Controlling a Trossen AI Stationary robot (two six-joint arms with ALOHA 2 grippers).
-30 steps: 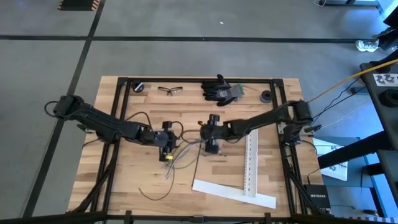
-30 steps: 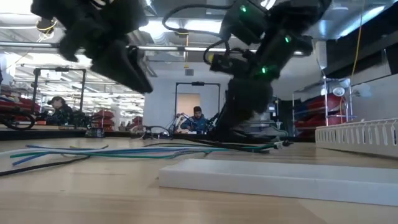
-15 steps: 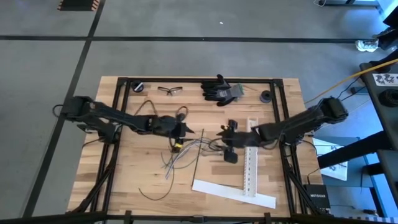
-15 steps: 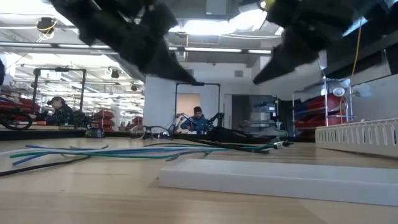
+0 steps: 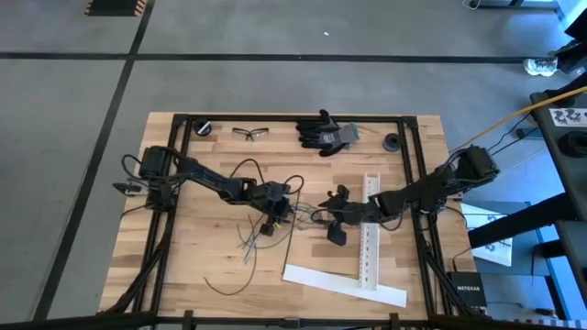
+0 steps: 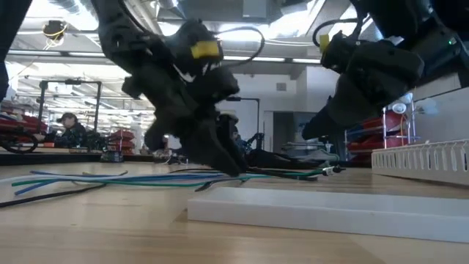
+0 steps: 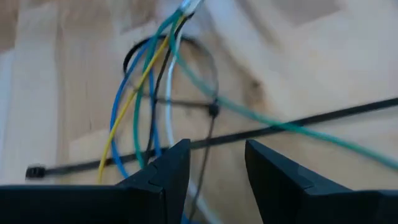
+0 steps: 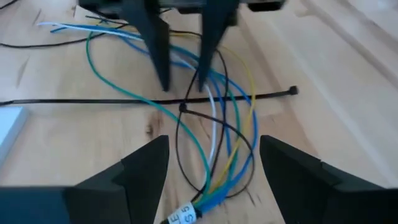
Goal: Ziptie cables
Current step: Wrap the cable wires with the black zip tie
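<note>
One ziptie (image 8: pixel 205 140) loops loosely round the cables (image 8: pixel 217 124); tightening remains, with the left gripper (image 7: pixel 214 165) and right gripper (image 8: pixel 214 168) both open, empty, mid-table

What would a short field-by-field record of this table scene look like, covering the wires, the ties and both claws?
wires: thin limp blue, green, yellow and white cables, bunched on the wooden table
looped tie: thin black plastic ziptie loop around the bundle, not pulled tight
straight tie: stiff black straight ziptie lying flat across the wires
left claw: left claw open, over the straight tie, holding nothing
right claw: right claw open, facing the bundle's labelled end, holding nothing
</note>
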